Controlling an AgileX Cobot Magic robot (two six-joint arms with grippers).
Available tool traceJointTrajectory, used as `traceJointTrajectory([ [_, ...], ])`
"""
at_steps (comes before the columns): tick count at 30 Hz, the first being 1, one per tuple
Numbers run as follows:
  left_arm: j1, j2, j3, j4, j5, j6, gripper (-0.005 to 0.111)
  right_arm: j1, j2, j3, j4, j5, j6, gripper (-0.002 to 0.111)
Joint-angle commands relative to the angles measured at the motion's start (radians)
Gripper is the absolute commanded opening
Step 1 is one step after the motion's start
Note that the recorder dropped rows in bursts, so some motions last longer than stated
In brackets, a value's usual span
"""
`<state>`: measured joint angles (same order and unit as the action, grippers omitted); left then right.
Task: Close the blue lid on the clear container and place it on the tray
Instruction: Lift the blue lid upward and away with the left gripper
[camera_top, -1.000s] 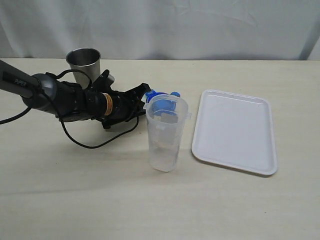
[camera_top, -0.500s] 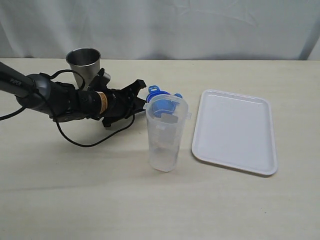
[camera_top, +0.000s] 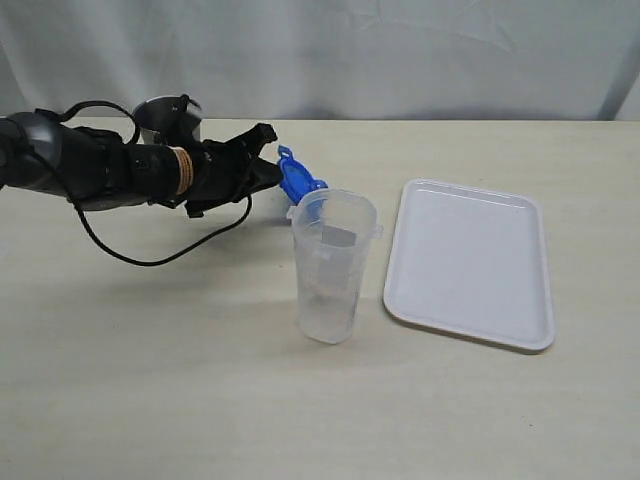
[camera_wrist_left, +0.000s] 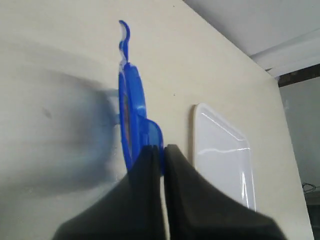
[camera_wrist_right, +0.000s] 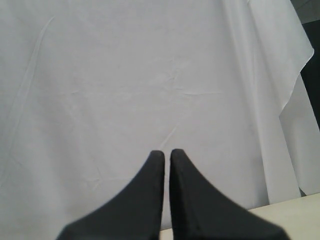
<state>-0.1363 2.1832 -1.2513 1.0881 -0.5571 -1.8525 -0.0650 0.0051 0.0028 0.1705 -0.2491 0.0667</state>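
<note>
Left gripper (camera_top: 272, 172) clamped tight on blue lid (camera_top: 296, 182), lid held on edge, just at 11 o'clock of clear container (camera_top: 330, 270) rim. Container uncovered, stood at 9 o'clock of tray (camera_top: 470, 262), not on it. Capping and placing not yet done. Right gripper (camera_wrist_right: 163, 155) closed, empty.

The exterior camera looked down over the whole table (camera_top: 150, 380). The left wrist camera, close behind the left gripper (camera_wrist_left: 163, 150), shared with it the blue lid (camera_wrist_left: 132, 120) and the tray (camera_wrist_left: 220, 150) ahead; the right one faced only curtain (camera_wrist_right: 125, 75) beyond the right gripper (camera_wrist_right: 166, 155).

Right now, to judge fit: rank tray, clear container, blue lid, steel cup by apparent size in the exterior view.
1. tray
2. clear container
3. blue lid and steel cup: unsure, the arm hides most of the cup.
</note>
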Motion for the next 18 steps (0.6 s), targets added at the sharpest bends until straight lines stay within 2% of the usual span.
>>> traceJointTrajectory([
  [1,0.001,-0.061,0.001,0.061,0.029,0.002,0.0,-0.003,-0.005,-0.003,0.002,0.013,0.001,0.004],
  [5,0.001,-0.112,0.001,0.152,0.106,-0.002,0.0,-0.003,-0.005,-0.003,0.002,0.015,0.001,0.004],
  [18,0.001,-0.234,0.001,0.314,0.098,-0.012,0.0,-0.003,-0.005,-0.003,0.002,0.015,0.001,0.004],
])
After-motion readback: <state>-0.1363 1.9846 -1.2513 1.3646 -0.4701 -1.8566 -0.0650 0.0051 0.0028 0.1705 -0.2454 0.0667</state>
